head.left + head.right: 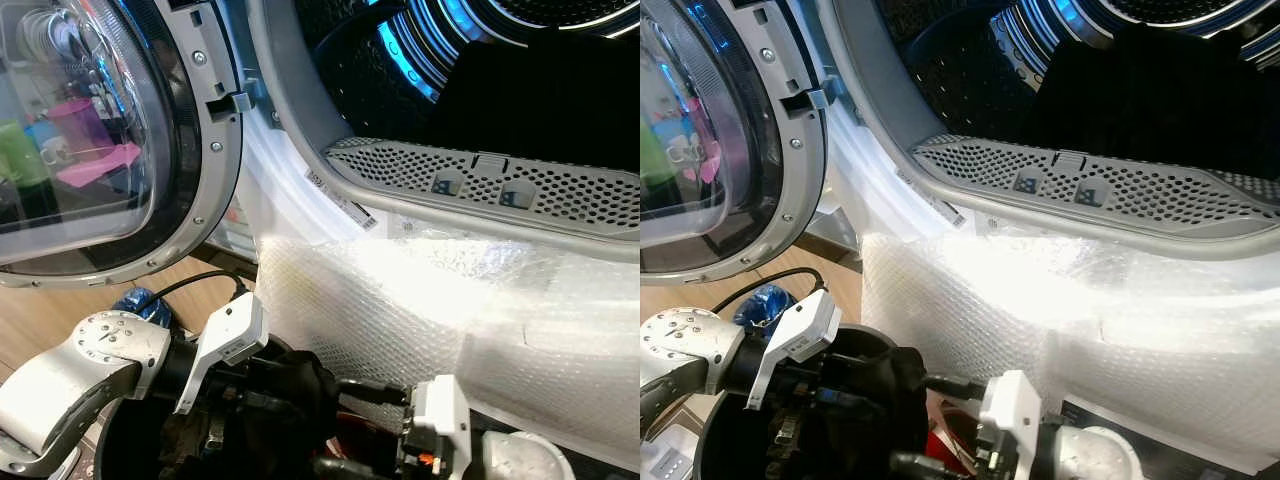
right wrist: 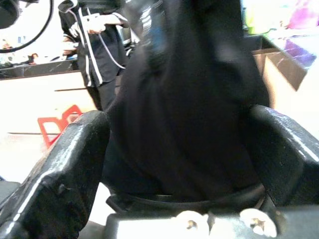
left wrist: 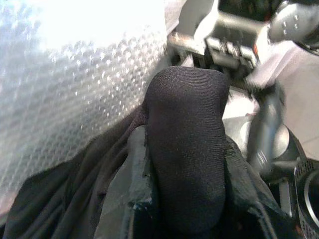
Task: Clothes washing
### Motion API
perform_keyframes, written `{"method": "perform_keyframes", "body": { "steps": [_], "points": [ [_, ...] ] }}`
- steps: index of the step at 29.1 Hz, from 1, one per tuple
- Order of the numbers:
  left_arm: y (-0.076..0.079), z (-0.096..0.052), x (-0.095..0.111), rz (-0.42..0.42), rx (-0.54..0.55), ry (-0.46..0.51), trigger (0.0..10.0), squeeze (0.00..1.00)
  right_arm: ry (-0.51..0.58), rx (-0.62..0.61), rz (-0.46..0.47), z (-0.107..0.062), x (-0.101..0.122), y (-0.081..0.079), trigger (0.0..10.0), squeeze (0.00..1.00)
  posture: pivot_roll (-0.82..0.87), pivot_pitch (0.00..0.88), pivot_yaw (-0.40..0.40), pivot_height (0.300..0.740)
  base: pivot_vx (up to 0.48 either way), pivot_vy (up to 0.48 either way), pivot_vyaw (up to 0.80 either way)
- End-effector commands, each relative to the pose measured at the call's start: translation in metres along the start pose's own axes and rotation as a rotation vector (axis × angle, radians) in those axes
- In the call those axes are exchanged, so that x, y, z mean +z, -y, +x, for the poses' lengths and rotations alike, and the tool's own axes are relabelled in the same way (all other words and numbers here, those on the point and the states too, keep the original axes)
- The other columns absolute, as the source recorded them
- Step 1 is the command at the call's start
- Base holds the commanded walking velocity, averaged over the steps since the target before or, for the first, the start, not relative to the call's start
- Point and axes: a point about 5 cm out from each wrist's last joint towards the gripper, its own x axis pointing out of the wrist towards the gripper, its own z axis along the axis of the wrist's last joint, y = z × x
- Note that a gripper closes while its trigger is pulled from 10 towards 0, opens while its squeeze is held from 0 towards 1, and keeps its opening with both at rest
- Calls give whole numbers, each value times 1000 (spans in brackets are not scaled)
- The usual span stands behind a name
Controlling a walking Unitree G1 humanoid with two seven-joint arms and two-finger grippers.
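One black garment point(image 1: 290, 385) hangs bunched between two pincers, below the open washer drum point(image 1: 480, 70). Only the left pincer point(image 3: 184, 199) clamps it; the right pincer point(image 2: 179, 164) is open.

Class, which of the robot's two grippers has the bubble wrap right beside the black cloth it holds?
The left gripper: bubble wrap lies right beside its black cloth; the right gripper has none.

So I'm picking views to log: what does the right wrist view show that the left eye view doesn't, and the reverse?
Right wrist view: a person standing in dark clothes, and a red object on the floor. Left eye view: the open washer door, the perforated drum rim and bubble wrap. Shared: the black garment, gripped by the left end effector only.
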Motion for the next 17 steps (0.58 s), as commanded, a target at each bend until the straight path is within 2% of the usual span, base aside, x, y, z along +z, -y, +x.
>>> {"method": "perform_keyframes", "body": {
  "steps": [1,9,11,17],
  "points": [
    [-1,-1,8,39,3,25,0,0,9,27,3,8,2,-8,10000,1000,-54,63,203,740,0,0,0],
    [-5,8,13,53,6,55,0,0,20,-55,10,27,-2,-6,10000,1000,-55,63,202,740,0,0,0],
    [-5,11,15,57,5,65,0,0,16,-146,13,34,-6,1,10000,1000,-55,63,202,740,0,0,0],
    [-8,16,19,67,16,94,0,0,18,-167,15,46,-9,-3,10000,1000,-54,62,202,740,0,0,0]
  ]
}}
